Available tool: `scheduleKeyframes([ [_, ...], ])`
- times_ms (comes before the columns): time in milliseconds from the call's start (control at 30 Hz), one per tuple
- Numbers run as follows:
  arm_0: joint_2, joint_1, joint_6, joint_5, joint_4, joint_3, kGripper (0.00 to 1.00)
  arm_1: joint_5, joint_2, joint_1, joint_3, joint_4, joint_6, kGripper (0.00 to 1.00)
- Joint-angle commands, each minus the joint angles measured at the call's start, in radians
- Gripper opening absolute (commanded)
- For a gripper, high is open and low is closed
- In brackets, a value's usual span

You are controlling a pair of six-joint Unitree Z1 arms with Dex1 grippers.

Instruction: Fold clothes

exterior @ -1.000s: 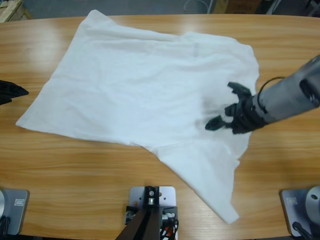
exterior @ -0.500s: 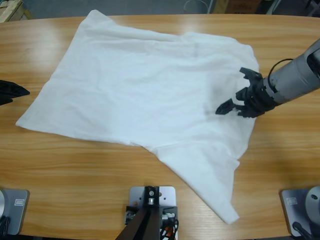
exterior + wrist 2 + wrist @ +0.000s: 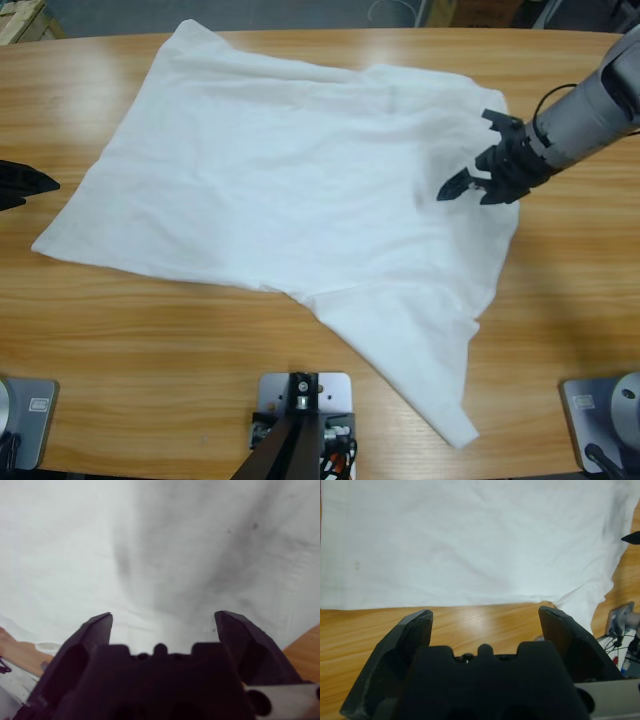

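A white T-shirt lies spread and mostly flat across the wooden table, one corner trailing toward the front edge at the right. My right gripper hovers open over the shirt's right side, with only white fabric below its jaws and nothing held. At the table's left edge my left gripper stands open and empty. It is off the cloth and faces the shirt's near hem across a strip of bare wood.
Table wood shows in front of the shirt and to its right. A wooden crate corner sits beyond the far left edge. In the left wrist view the other gripper's black tip shows at the right edge.
My right gripper has drawn back to the right and toward the far side, from over the shirt's middle-right to near its right edge. Shirt and left gripper have not moved.
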Motion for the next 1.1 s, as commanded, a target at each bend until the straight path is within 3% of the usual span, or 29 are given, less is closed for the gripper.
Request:
scheduleKeyframes([
  [33, 0.037, 0.007, -0.012, 0.009, -0.011, 0.025, 0.821, -0.112, 0.066, -0.022, -0.011, 0.009, -0.034, 0.931],
  [167, 0.037, 0.007, -0.012, 0.008, -0.011, 0.025, 0.822, -0.214, 0.096, 0.008, -0.023, 0.016, -0.054, 0.944],
  [567, 0.04, 0.007, -0.012, 0.009, -0.011, 0.025, 0.821, -0.238, 0.202, 0.03, -0.14, 0.077, -0.1, 0.945],
  [933, 0.049, 0.007, -0.011, 0.009, -0.011, 0.022, 0.821, -0.312, 0.271, -0.237, -0.38, 0.268, -0.178, 0.945],
  [1100, 0.054, 0.007, -0.009, 0.009, -0.011, 0.019, 0.822, -0.336, 0.295, -0.255, -0.425, 0.306, -0.178, 0.945],
])
